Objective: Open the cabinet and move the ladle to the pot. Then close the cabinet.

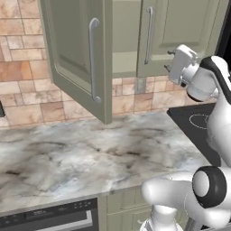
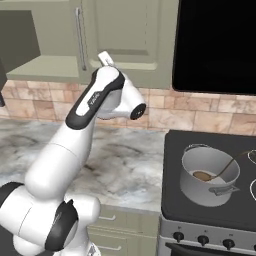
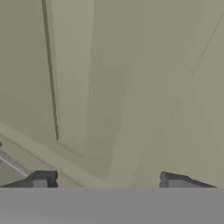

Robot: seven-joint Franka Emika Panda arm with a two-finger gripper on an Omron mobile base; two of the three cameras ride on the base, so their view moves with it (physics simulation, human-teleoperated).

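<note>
With the slim dark-handled ladle [image 2: 216,175] already lying in the grey steel pot [image 2: 209,181], the empty, wide-open claw [image 1: 170,61] is facing the sage-green cabinet [image 1: 180,27]; swinging the open left door [image 1: 76,49] shut calls for a steady push.

The cabinet [image 1: 81,49] is showing matt sage-green painted panels, smooth and without shine, and its long bar handles [image 1: 93,63] are looking like brushed silver metal. The desk [image 1: 90,153] is appearing as polished marble, pale with grey and brown veins. The wall tiles [image 1: 27,90] behind it are looking like rough, mottled stone in tan and rust. The pot [image 2: 209,176] is reading as grey steel with a paler, duller inside, and the ladle [image 2: 210,175] lying in it is showing a thin dark metallic handle. The stove top [image 2: 210,150] is looking smooth, black and glassy.
</note>
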